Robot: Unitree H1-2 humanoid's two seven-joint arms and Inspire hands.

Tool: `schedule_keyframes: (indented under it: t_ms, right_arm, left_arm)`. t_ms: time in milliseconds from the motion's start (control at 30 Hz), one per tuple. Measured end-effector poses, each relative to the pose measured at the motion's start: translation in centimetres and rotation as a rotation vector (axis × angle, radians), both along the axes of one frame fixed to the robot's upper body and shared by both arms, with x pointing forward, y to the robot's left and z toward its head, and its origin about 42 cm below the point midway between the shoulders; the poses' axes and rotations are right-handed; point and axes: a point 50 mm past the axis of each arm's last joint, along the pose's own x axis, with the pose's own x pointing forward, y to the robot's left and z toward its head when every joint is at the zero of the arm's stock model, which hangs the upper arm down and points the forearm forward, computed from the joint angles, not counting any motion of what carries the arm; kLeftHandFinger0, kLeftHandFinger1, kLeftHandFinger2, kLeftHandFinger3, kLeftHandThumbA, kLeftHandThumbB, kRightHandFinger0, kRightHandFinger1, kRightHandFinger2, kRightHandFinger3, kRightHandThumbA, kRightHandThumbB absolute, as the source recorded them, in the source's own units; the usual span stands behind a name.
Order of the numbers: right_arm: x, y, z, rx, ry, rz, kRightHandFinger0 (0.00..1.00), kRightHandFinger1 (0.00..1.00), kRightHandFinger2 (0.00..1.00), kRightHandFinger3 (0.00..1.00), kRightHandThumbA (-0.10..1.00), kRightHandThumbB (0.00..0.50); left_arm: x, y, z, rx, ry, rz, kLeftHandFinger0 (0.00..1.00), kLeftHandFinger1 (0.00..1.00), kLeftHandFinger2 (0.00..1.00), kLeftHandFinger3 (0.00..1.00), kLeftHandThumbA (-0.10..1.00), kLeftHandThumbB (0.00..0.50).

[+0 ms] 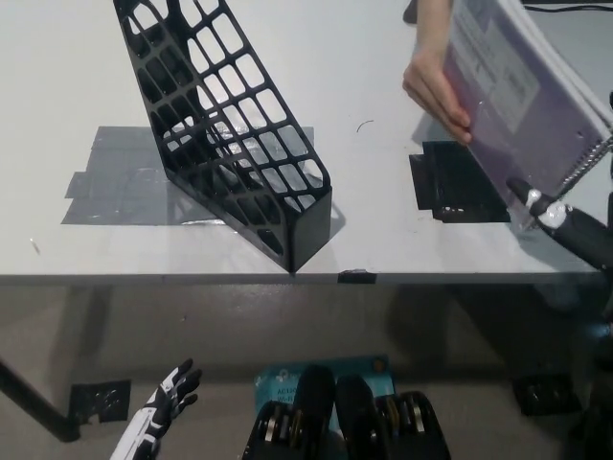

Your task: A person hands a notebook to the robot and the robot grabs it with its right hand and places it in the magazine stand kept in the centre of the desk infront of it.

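A person's hand (436,81) holds a purple spiral notebook (522,96) tilted above the desk at the upper right. My black right hand (573,230) reaches up from the right edge and meets the notebook's lower corner; most of it is hidden behind the notebook or cut off by the picture's edge. The black mesh magazine stand (230,134) stands in the middle of the white desk (383,57), apart from the notebook. My white left hand (165,402) rests low at the bottom left, below the desk edge, open with its fingers apart.
Grey tape patches (110,177) lie under and left of the stand. A black tape square (458,184) sits on the desk beneath the notebook. The desk's front edge (192,278) runs across the middle of the picture, with floor below.
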Motion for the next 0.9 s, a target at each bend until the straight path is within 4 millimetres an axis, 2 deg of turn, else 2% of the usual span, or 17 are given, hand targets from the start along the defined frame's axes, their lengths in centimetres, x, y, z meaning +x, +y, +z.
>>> schedule_keyframes:
  t_ms: [167, 233, 267, 400, 500, 700, 767, 800, 867, 900]
  right_arm:
    - [2.1, 0.6, 0.4, 0.0, 0.028, 0.016, 1.0, 1.0, 1.0, 1.0, 1.0, 0.312]
    - [3.0, 0.9, 0.5, -0.004, 0.04, 0.024, 1.0, 1.0, 1.0, 1.0, 1.0, 0.301]
    - [3.4, 1.0, 0.5, -0.008, 0.046, 0.028, 1.0, 1.0, 1.0, 1.0, 1.0, 0.317]
    - [5.5, 1.4, 1.0, -0.025, 0.077, 0.038, 1.0, 1.0, 1.0, 1.0, 1.0, 0.319]
    - [6.5, 1.5, 1.2, -0.028, 0.099, 0.042, 1.0, 1.0, 1.0, 1.0, 1.0, 0.269]
    - [8.1, 1.2, 1.3, -0.029, 0.136, 0.047, 1.0, 1.0, 1.0, 1.0, 1.0, 0.203]
    - [8.3, 1.2, 1.3, -0.021, 0.14, 0.05, 1.0, 1.0, 1.0, 1.0, 1.0, 0.157]
    - [8.6, 1.1, 1.1, -0.005, 0.149, 0.059, 1.0, 1.0, 1.0, 1.0, 1.0, 0.171]
    - [8.7, 1.1, 1.1, 0.001, 0.153, 0.063, 1.0, 1.0, 1.0, 1.0, 1.0, 0.162]
    - [8.7, 1.1, 1.1, 0.003, 0.154, 0.065, 1.0, 1.0, 1.0, 1.0, 0.98, 0.183]
  left_arm:
    - [0.1, 0.0, 0.0, 0.002, -0.002, -0.001, 1.0, 1.0, 1.0, 1.0, 1.0, 0.5]
    - [0.2, 0.0, 0.1, 0.002, -0.005, -0.002, 1.0, 1.0, 1.0, 1.0, 1.0, 0.5]
    - [0.3, 0.0, 0.2, 0.002, -0.007, -0.002, 1.0, 1.0, 1.0, 1.0, 1.0, 0.5]
    - [0.6, -0.1, 0.4, 0.002, -0.015, -0.004, 1.0, 1.0, 1.0, 1.0, 1.0, 0.5]
    - [0.9, -0.1, 0.5, 0.003, -0.021, -0.006, 1.0, 1.0, 1.0, 1.0, 1.0, 0.5]
    - [1.0, -0.1, 0.5, 0.01, -0.023, -0.009, 1.0, 1.0, 1.0, 1.0, 1.0, 0.5]
    - [1.0, -0.2, 0.6, 0.01, -0.024, -0.01, 1.0, 1.0, 1.0, 1.0, 1.0, 0.5]
    - [1.1, -0.2, 0.7, 0.012, -0.027, -0.011, 1.0, 1.0, 1.0, 1.0, 1.0, 0.5]
    - [1.2, -0.2, 0.7, 0.013, -0.028, -0.011, 1.0, 1.0, 1.0, 1.0, 1.0, 0.5]
    - [1.2, -0.2, 0.7, 0.014, -0.028, -0.012, 1.0, 1.0, 1.0, 1.0, 1.0, 0.5]
